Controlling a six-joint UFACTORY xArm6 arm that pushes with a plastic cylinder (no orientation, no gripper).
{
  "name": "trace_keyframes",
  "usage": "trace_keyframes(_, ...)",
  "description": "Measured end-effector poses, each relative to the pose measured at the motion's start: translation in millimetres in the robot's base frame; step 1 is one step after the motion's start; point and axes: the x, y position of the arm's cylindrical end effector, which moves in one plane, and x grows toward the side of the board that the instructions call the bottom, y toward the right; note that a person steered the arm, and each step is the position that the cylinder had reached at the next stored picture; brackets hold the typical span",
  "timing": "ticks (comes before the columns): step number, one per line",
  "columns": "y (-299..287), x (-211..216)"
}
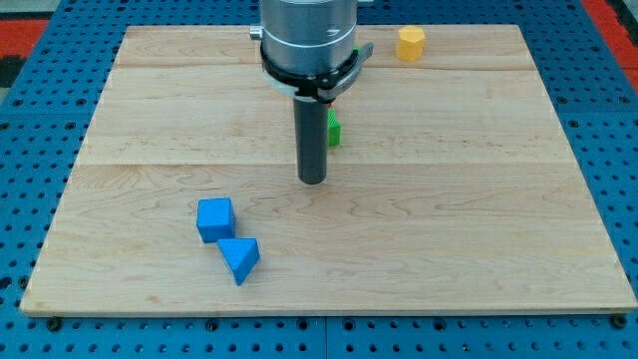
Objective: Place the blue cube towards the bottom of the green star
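Note:
The blue cube [215, 219] lies on the wooden board at the view's lower left. A blue triangular block [239, 259] touches its lower right corner. The green star [333, 129] is mostly hidden behind my rod near the board's upper middle; only a small green edge shows. My tip [313, 180] rests on the board just below the green star, to the right of and above the blue cube, well apart from it.
A yellow block [410, 43] sits near the board's top edge at the right. The wooden board [478, 199] lies on a blue perforated table. The arm's grey housing [307, 40] hangs over the top middle.

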Motion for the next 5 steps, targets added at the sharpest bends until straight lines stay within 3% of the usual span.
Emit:
trace_keyframes(1, -68.3, 1.0)
trace_keyframes(2, -135.2, -27.8)
trace_keyframes(3, -171.8, 9.7)
trace_keyframes(4, -138.9, 45.9)
trace_keyframes(5, -106.4, 45.8)
